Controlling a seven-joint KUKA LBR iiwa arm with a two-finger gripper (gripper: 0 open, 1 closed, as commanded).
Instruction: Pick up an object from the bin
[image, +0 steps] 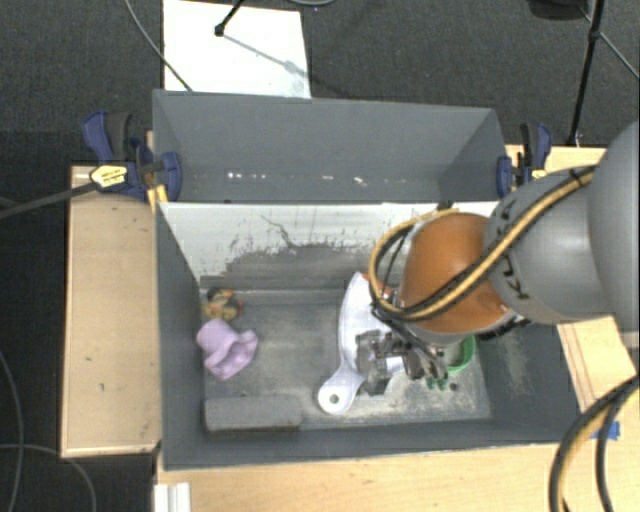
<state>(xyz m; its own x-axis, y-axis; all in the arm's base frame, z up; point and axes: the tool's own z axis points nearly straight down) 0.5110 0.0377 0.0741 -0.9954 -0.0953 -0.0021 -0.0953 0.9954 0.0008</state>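
**Hand low beside the white piece: a glancing or double catch is the main risk**

The hand (385, 370) sits low over the floor of the bin (290, 350), right of the middle and toward the near wall, under the arm's orange cover (450, 275). Its dark mechanism lies at the right edge of a white scoop-shaped piece (348, 325), which runs from a broad curved end farther back to a round ringed end close to the near wall; whether the hand is wide or narrow I cannot tell, nor whether anything is in it. A green thing (458, 358) peeps out just right of the hand, partly hidden by the arm.

If the white piece is the one to be taken, its smooth curved shell looks likely to slip sideways out of a closing grip, or to be pushed along the floor toward the near wall; a hold on its rim alone, off its middle, may let the long piece swing and drop on the way up. With the green thing so near, the hand might catch both, or neither cleanly.

The lilac lump (228, 348), the small brown-and-yellow thing (220, 301) and the grey foam block (252, 412) lie well apart on the left, so they should not interfere.
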